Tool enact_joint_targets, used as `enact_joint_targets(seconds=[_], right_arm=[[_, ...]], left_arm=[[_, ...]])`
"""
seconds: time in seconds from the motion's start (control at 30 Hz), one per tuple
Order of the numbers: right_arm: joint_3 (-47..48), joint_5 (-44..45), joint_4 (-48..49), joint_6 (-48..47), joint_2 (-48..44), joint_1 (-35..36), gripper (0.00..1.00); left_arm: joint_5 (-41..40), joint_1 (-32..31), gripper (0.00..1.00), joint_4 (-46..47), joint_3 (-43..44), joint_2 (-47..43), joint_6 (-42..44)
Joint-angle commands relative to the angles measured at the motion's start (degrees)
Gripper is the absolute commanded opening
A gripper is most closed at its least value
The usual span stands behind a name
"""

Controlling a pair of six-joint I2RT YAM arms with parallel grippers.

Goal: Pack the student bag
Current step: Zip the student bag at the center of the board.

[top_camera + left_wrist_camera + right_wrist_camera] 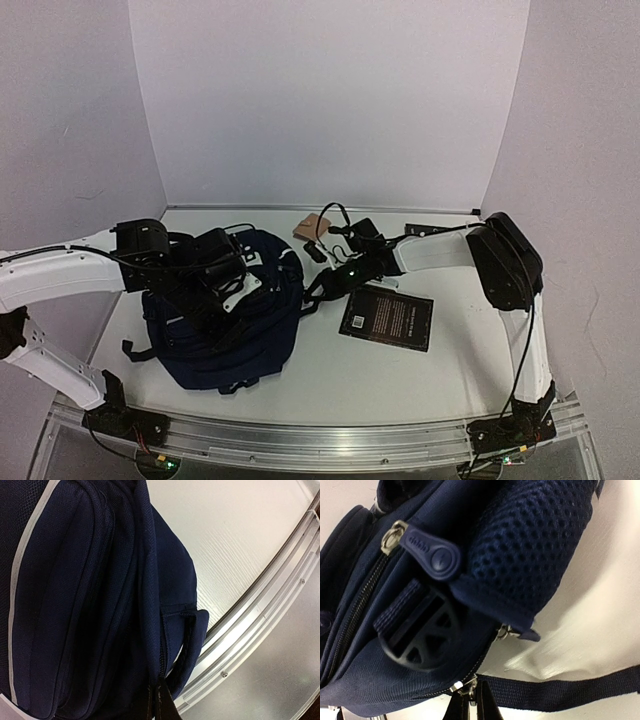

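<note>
A white table (400, 385) fills the lower half of the top view, closed in by plain pale walls (330, 100) at the back and on both sides. A ribbed aluminium rail (320, 440) runs along the bottom edge of the frame, with both arm bases bolted to it. Right of centre a black booklet (387, 317) with small white print lies flat. A small tan object (312, 226) sits by the back wall, too small to identify.

The student bag (215, 345) lies on the table in the lower left of the frame, navy and slumped, black straps trailing from its left and lower edges.

The left claw (161, 706) is over the bag's lower middle part. In its own view its dark fingers are pressed together at the bottom of the frame, pinching a fold of navy fabric that runs straight into the tips. A thin grey stripe (22, 575) crosses the bag panel at the left of that view.

The right claw (469, 705) meets the bag's right edge. Its fingers are closed narrowly at the bottom of its view, right on a metal zip slider (462, 686). Above it are a round black buckle (415, 640), a navy rubber zip tab (432, 552), and mesh padding (530, 545), and to its right a navy webbing strap (560, 690) lies across the table.
</note>
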Motion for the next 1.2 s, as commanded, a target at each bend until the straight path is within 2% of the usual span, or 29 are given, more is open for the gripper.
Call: enact_joint_targets(seconds=[0.0, 0.2, 0.4, 0.47, 0.53, 0.57, 0.6, 0.67, 0.73, 0.77, 0.87, 0.97, 1.17], right_arm=[[2.98, 10.20, -0.23, 1.33, 0.21, -4.11, 0.00], [2.77, 19.17, -0.48, 2.52, 0.43, -7.07, 0.00], [3.73, 16.80, -0.58, 2.03, 0.30, -7.57, 0.00], [3.77, 13.58, -0.64, 1.73, -0.25, -7.56, 0.07], [3.11, 9.40, -1.21, 0.20, -1.73, -7.52, 0.20], [2.61, 7.64, -1.95, -1.20, -3.02, -7.56, 0.30], [2.01, 5.96, -3.06, -3.33, -4.33, -7.57, 0.38], [0.85, 2.97, -6.56, -9.13, -7.29, -7.56, 0.52], [0.53, 0.96, -10.73, -14.68, -9.60, -7.64, 0.62], [0.73, 0.12, -12.63, -17.66, -10.61, -7.62, 0.67], [3.15, -3.11, -16.57, -22.59, -11.56, -7.62, 0.75], [7.22, -6.38, -17.26, -24.87, -9.79, -7.45, 0.75], [18.60, -8.52, -20.11, -28.84, -2.60, -5.97, 0.74]], left_arm=[[6.21, -1.16, 0.00, -7.96, 3.13, -3.20, -0.39], [8.86, -1.25, 0.00, -10.96, 1.59, -4.48, -0.43], [9.68, -1.24, 0.00, -10.68, 1.39, -5.04, -0.48], [10.14, -1.27, 0.00, -10.44, 1.58, -3.45, 0.05], [10.60, -1.27, 0.01, -9.19, 1.01, -2.13, 0.32], [10.73, -1.27, 0.04, -8.44, 0.78, -1.73, 0.42], [10.42, -1.24, 0.11, -7.68, 0.65, -1.47, 0.38], [9.50, -1.24, 0.31, -6.17, 0.98, -1.09, 0.24], [8.38, -1.27, 0.50, -5.26, 2.02, -0.57, -0.24], [8.14, -1.27, 0.54, -4.83, 2.58, -0.26, -0.37], [7.28, -1.20, 0.60, -3.57, 4.72, 1.12, -0.31], [7.09, 0.23, 0.61, -1.03, 5.44, 1.51, -0.85], [6.95, 7.42, 0.63, 3.10, 5.33, -1.56, -4.47]])
